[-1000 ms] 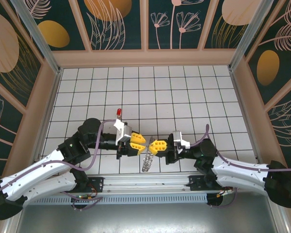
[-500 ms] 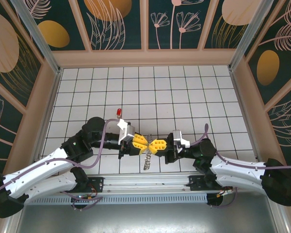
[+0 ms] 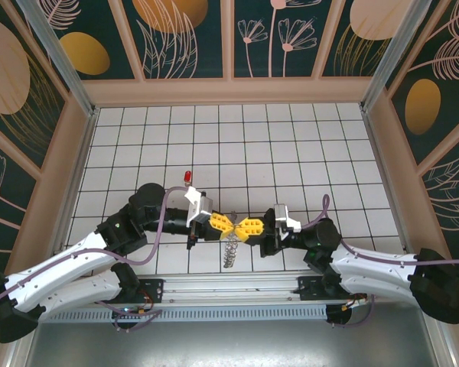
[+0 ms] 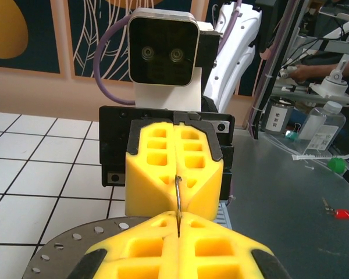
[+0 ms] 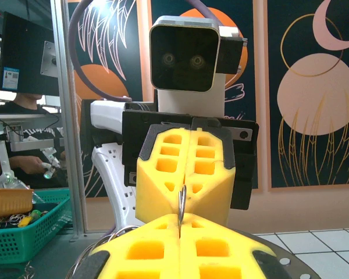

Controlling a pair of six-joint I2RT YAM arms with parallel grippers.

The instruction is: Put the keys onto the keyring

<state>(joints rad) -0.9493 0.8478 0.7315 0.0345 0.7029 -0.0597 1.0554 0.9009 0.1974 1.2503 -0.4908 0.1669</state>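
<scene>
Meeting tip to tip high over the white tiled table (image 3: pixel 291 145), the left gripper (image 3: pixel 226 223) and right gripper (image 3: pixel 245 227) each press their blocky yellow, honeycomb-moulded fingers (image 4: pixel 145 247) fully together on the keyring (image 3: pixel 229 251), a grey metal ring whose jagged, toothed length hangs below the joined tips. Both wrist views show a slim curved wire of bright metal rising from the seam between the closed fingers. The tiny key (image 3: pixel 187 177), red-headed, sits on the tiles beyond the left arm's wrist, well apart from the ring.
</scene>
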